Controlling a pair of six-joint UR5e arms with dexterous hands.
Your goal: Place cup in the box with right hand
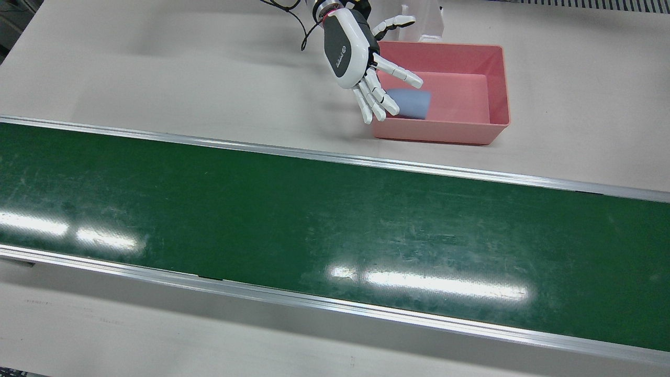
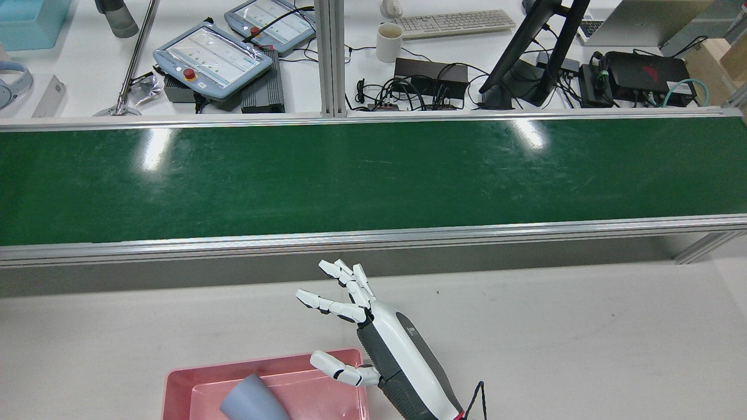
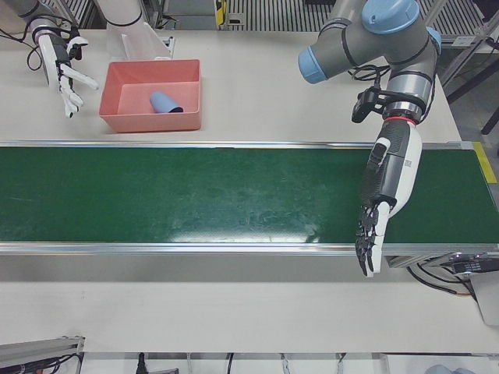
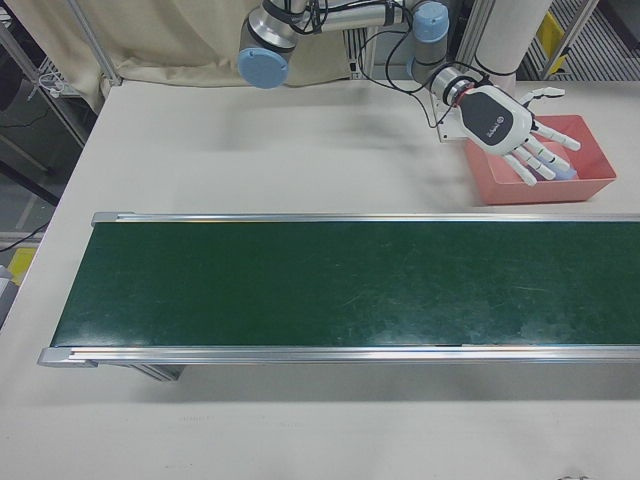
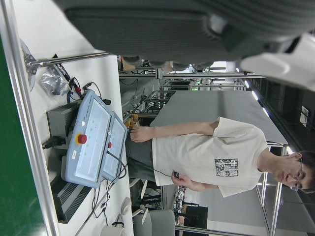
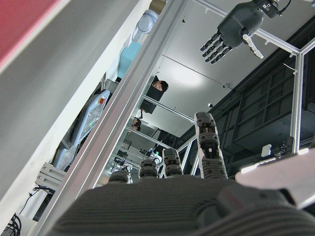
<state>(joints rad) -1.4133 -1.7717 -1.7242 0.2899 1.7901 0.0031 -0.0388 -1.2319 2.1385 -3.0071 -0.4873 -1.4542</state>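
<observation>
Green conveyor belt [image 1: 335, 230] across the frame's middle, pink box [image 1: 497, 89] at upper right, right hand [image 1: 361, 57] splayed and empty over its left rim, blue-grey cup [image 1: 411, 103] lying sideways inside, left hand [image 3: 382, 202] extended, empty, at the left-front view's right edge.

No text can be read anywhere: the small logo on the back of the right hand [image 1: 346, 50] is too blurred to make out, the graphic on the person's T-shirt [image 5: 224, 167] is illegible, and the teach pendant [image 2: 213, 57] screen shows only indistinct marks.
</observation>
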